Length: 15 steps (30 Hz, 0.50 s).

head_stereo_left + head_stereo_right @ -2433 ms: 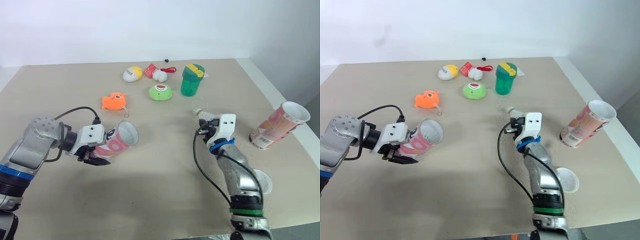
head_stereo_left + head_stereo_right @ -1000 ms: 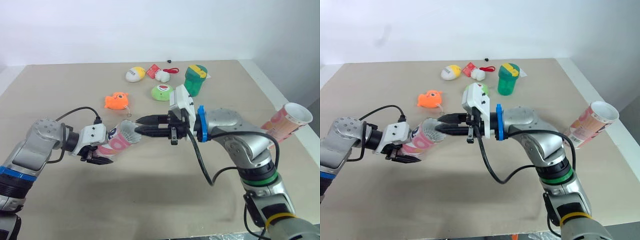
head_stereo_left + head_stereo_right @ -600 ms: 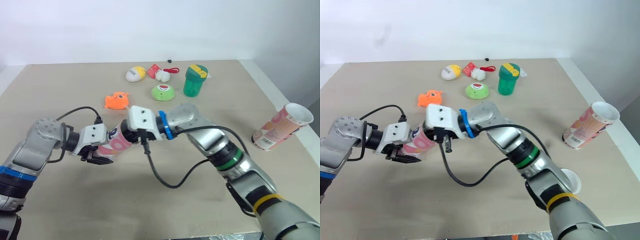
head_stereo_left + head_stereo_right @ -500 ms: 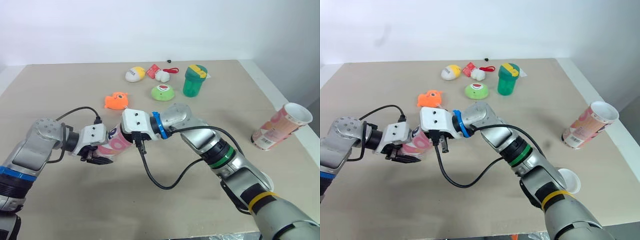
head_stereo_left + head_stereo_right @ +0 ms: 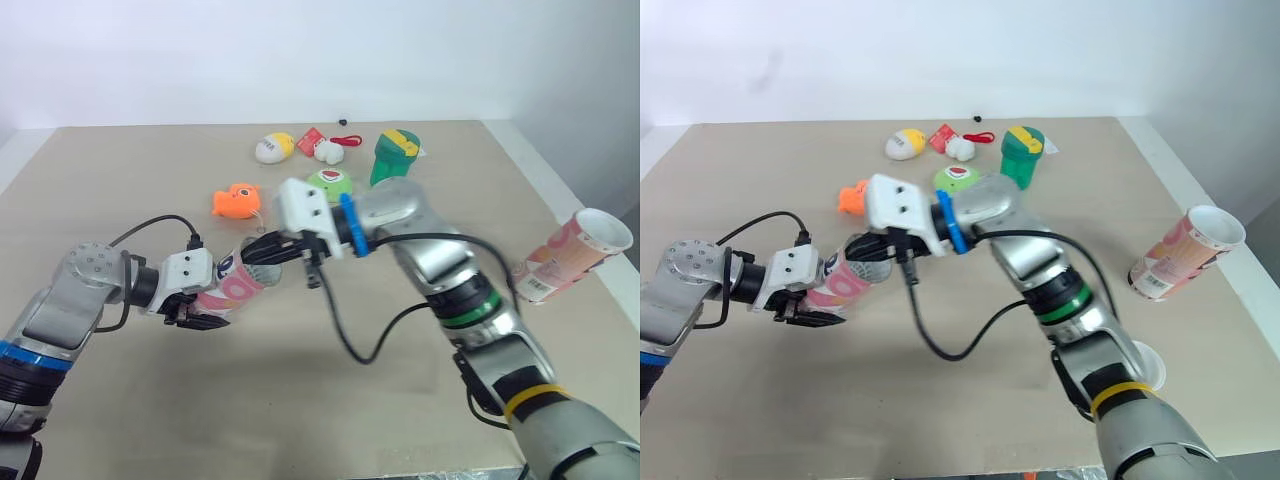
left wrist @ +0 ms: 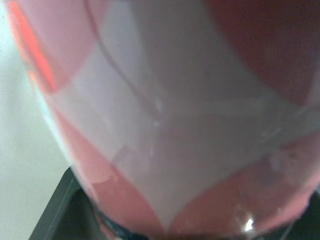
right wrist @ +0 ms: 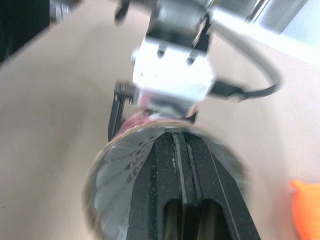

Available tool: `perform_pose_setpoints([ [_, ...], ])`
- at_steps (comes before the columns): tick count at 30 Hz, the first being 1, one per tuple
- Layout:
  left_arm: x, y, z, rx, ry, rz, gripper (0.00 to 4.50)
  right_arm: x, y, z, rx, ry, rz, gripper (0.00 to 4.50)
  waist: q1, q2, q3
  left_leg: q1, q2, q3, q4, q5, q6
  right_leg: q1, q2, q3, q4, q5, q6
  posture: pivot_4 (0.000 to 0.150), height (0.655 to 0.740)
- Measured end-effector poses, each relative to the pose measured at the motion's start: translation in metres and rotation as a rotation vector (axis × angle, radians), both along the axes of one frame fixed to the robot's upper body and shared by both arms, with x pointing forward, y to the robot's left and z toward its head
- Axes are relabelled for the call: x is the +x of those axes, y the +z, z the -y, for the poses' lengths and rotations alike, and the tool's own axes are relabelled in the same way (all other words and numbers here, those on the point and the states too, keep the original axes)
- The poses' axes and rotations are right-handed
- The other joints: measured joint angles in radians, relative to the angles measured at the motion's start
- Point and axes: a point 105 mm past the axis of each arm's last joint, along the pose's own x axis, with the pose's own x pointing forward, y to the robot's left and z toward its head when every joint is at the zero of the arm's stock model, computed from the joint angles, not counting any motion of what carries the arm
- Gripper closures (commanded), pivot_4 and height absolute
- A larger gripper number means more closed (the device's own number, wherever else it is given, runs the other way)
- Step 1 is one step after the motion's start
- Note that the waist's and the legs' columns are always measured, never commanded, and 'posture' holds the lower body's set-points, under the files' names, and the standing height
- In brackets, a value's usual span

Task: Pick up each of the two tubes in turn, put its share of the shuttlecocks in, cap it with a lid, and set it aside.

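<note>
Claws meet over the desk [image 5: 110, 190]. The left claw [image 5: 203, 304] is clamped around the lower body of a pink-and-white tube [image 5: 235, 283], holding it tilted above the surface with its open mouth turned toward the right arm. The left wrist view shows the tube wall pressed close, with the claw's black fingers at either side.

The right claw [image 5: 263, 250] has its two black fingers lying together, their tips at the tube's rim. In the right wrist view the tips reach just inside the mouth. The pale ribbed skirt of a shuttlecock [image 7: 114, 177] lines the tube's inner wall around them.

Half a second earlier the right wrist was pushed hard against the mouth with its fingers buried in the tube. It has since drawn back and risen, so the fingers now show between wrist and rim. Some two seconds ago the same arm was folded near the middle of the desk, well apart from the tube. The left claw's grip and the tube's tilt look unchanged throughout.

The second tube [image 5: 578, 250] still stands upright at the desk's right edge. A white lid [image 5: 1152, 368] sits on the near right, partly behind the right arm. At the far side, an orange fish toy [image 5: 233, 200] and a green cup [image 5: 393, 152] stand where they were.
</note>
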Motion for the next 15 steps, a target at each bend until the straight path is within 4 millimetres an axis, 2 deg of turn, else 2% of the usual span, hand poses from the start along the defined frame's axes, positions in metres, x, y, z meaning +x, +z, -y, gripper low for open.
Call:
perform_pose_setpoints([
  [1, 0.0, -0.001, 0.006, -0.035, -0.005, 0.0, 1.51, -0.001, 0.004, 0.019, 0.039, -0.031, -0.069, 4.31, 0.001, 0.0, 0.0, -0.001, -0.001, 0.0, 0.0, 0.0, 0.0, 0.0, -0.002, -0.001, 0.0, 0.0, 0.0, 0.15, 0.74],
  [3, 0.0, 0.0, 0.009, -0.061, -0.009, 0.006, 1.51, -0.001, 0.007, 0.034, 0.064, -0.061, -0.116, 4.31, 0.0, 0.0, 0.0, -0.001, -0.002, 0.0, 0.0, 0.0, 0.0, 0.0, -0.003, -0.001, -0.001, 0.0, 0.0, 0.15, 0.74],
  [4, 0.0, 0.002, 0.015, -0.109, -0.013, 0.007, 1.51, -0.002, 0.008, 0.047, 0.084, -0.089, -0.155, 4.31, 0.001, -0.001, 0.001, -0.002, -0.003, 0.0, 0.0, 0.0, 0.0, 0.0, -0.004, -0.001, -0.001, 0.0, 0.001, 0.15, 0.74],
  [9, 0.005, 0.026, 0.046, -0.351, -0.026, 0.089, 1.51, -0.007, 0.015, 0.105, 0.122, -0.232, -0.279, 4.31, -0.002, -0.002, 0.001, -0.004, -0.004, -0.002, 0.002, 0.0, 0.0, -0.001, -0.004, -0.002, -0.001, 0.0, 0.001, 0.15, 0.74],
  [12, 0.008, 0.033, 0.071, -0.489, -0.028, 0.138, 1.51, -0.009, 0.004, 0.143, 0.038, -0.355, -0.308, 4.31, -0.001, -0.002, 0.001, -0.004, -0.005, -0.002, 0.002, 0.0, 0.0, -0.001, -0.004, -0.002, -0.001, -0.001, 0.002, 0.15, 0.74],
  [14, 0.01, 0.033, 0.084, -0.564, -0.018, 0.168, 1.51, -0.012, -0.007, 0.162, -0.018, -0.412, -0.321, 3.94, -0.003, -0.002, 0.001, -0.004, -0.005, -0.001, 0.002, 0.0, 0.001, 0.0, -0.004, -0.001, -0.002, 0.0, 0.003, 0.15, 0.74],
  [15, 0.011, 0.032, 0.096, -0.63, -0.01, 0.193, 1.51, -0.014, -0.019, 0.181, -0.08, -0.468, -0.341, 3.6, -0.001, -0.002, 0.001, -0.003, -0.006, -0.001, 0.002, -0.001, 0.001, 0.001, -0.005, -0.001, -0.002, -0.001, 0.004, 0.15, 0.74],
])
